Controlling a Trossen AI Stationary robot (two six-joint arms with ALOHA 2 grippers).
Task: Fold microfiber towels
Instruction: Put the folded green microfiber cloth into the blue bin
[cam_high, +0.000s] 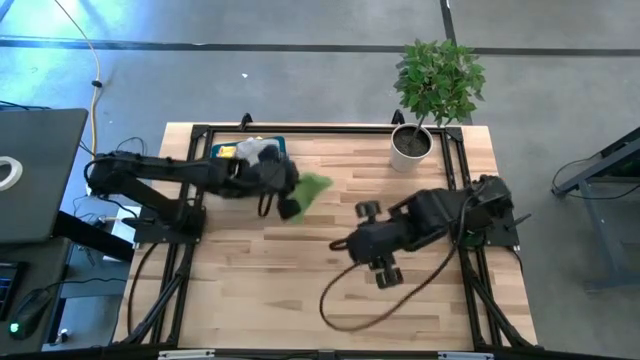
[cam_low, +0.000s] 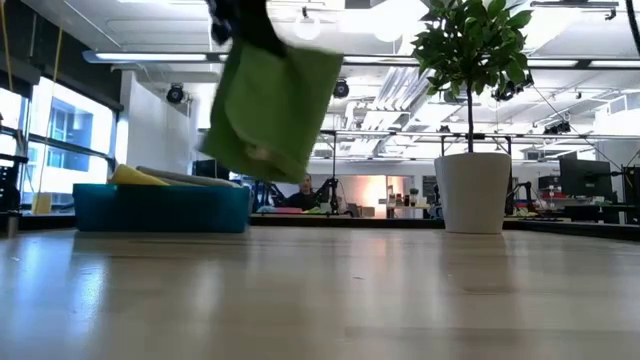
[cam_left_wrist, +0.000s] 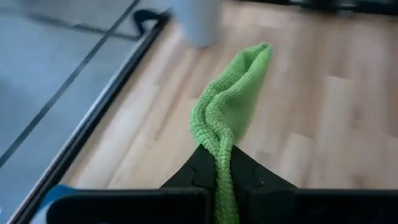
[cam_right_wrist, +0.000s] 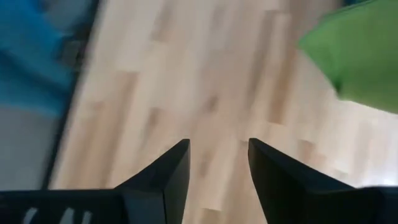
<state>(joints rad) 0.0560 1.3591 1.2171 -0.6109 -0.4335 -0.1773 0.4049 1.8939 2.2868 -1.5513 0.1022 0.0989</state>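
Teal tray (cam_high: 275, 143) at table's back left, yellow towel (cam_high: 224, 151) and grey towel (cam_high: 258, 149) heaped in it. Left gripper (cam_high: 290, 203) just right of tray, above the wood, jaws pinched tight on a green towel (cam_high: 312, 190); the cloth hangs clear of the table (cam_high: 300, 270) in the low view. Right gripper (cam_high: 342, 242) mid-table, near the green cloth but apart from it, fingers (cam_right_wrist: 168, 171) parted, nothing between them. Potted plant (cam_high: 415, 140) at back right.
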